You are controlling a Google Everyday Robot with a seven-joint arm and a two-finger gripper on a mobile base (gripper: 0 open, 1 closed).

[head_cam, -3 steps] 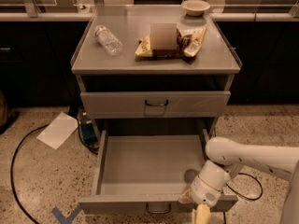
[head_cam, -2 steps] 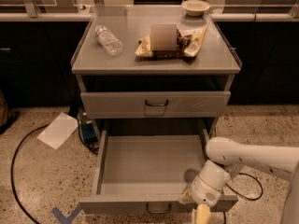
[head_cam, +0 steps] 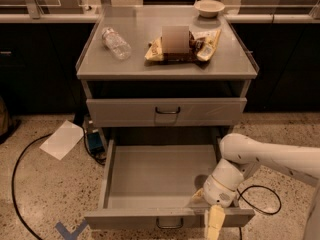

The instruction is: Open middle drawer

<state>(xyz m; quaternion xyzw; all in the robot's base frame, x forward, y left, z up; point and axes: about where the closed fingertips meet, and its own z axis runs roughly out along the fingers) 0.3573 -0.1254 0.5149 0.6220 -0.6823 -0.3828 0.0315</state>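
The middle drawer (head_cam: 160,171) is pulled far out of the grey cabinet, and its grey tray is empty. Its front panel (head_cam: 125,218) faces me at the bottom of the view, with a small dark wire handle (head_cam: 169,224) at the centre. My gripper (head_cam: 215,226) hangs over the right part of that front panel, to the right of the handle, at the end of my white arm (head_cam: 270,156), which comes in from the right. The upper drawer (head_cam: 166,112) is shut.
On the cabinet top (head_cam: 100,59) lie a plastic bottle (head_cam: 116,43), a snack bag (head_cam: 186,45) and a bowl (head_cam: 209,7). A white paper (head_cam: 62,139) and black cables (head_cam: 20,184) lie on the floor at the left. Dark counters stand behind.
The view has not shifted, and the cabinet top looks the same. My arm and the gripper have moved up a little, and the open drawer stays in about the same place.
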